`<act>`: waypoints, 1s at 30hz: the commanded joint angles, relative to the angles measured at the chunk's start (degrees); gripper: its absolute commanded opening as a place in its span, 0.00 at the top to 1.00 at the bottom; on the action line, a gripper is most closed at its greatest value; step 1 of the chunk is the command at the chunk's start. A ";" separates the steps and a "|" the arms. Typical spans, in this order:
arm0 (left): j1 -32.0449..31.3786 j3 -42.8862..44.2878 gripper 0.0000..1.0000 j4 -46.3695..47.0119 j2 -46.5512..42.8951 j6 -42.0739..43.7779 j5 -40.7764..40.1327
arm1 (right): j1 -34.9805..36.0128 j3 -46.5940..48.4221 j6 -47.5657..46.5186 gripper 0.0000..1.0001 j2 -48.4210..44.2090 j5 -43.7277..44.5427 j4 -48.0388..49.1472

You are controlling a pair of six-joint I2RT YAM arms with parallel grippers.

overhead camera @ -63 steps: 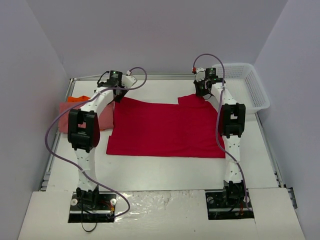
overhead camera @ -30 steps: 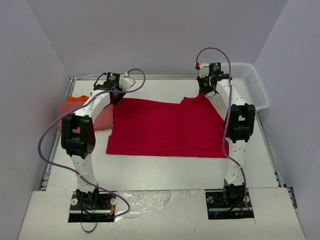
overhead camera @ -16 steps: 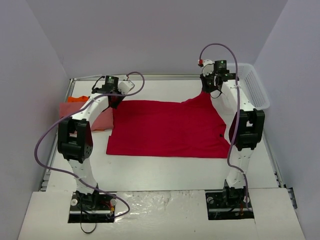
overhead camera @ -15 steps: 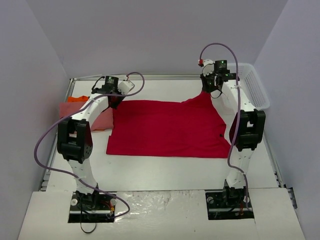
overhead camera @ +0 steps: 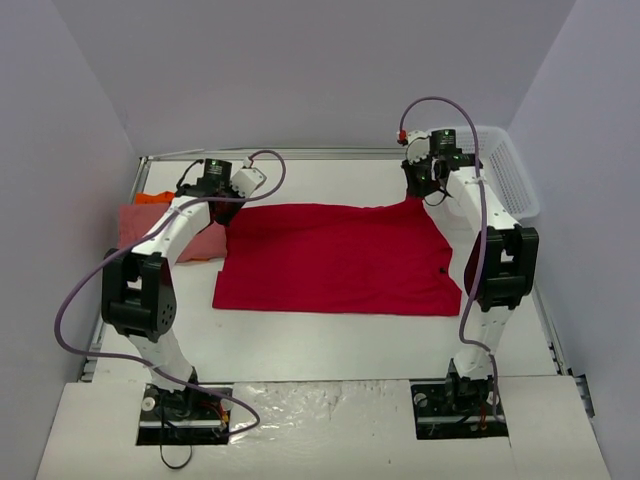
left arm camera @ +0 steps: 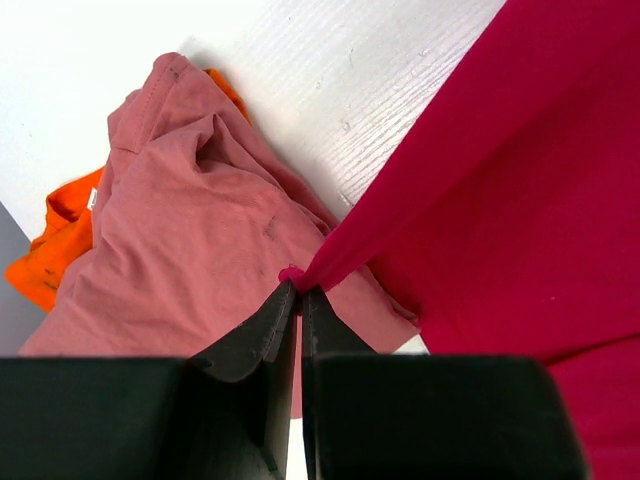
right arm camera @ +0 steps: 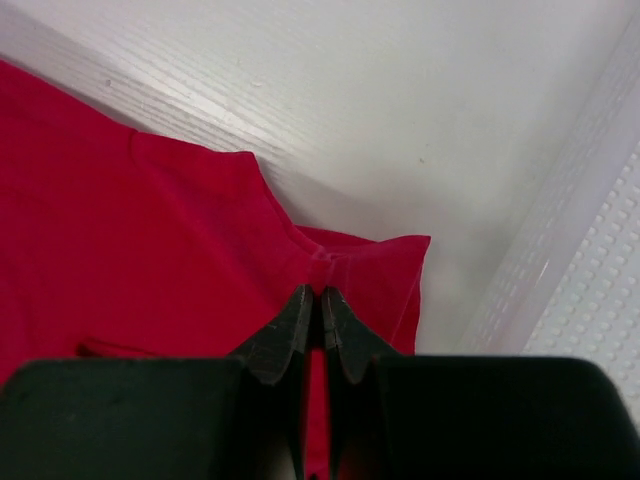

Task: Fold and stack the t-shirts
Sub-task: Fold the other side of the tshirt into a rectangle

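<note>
The red t-shirt (overhead camera: 335, 260) is pinched at its far corners by the closed left claw (left arm camera: 300, 292) and right claw (right arm camera: 320, 293), so a matched fold toward the near hem seems called for.

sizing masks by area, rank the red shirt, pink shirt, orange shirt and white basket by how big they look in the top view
1. red t-shirt
2. white basket
3. pink t-shirt; the left arm hides part, so 2 and 3 are unsure
4. orange t-shirt, only a sliver shows
</note>
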 commanded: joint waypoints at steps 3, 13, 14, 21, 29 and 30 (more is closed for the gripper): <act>-0.36 -1.16 0.98 0.26 -4.20 0.03 0.40 | 0.34 -1.64 -0.94 1.00 -6.57 0.02 -2.07; -0.36 -4.24 0.98 0.09 -5.96 -0.15 0.84 | 0.43 -6.12 -1.46 1.00 -10.70 0.73 -3.74; -0.27 -4.67 0.98 0.44 -6.57 -0.15 0.93 | 0.43 -6.56 -1.46 1.00 -10.88 0.73 -4.00; -0.27 -6.96 0.98 0.70 -8.86 0.55 1.64 | 0.43 -10.16 -2.08 1.00 -13.51 0.55 -4.97; -0.09 -7.66 0.98 0.09 -9.65 0.73 2.16 | 0.43 -14.03 -2.25 1.00 -16.41 -0.33 -5.58; -0.09 -7.84 0.98 0.00 -9.65 0.73 2.25 | 0.34 -14.47 -2.34 1.00 -16.76 -0.41 -5.67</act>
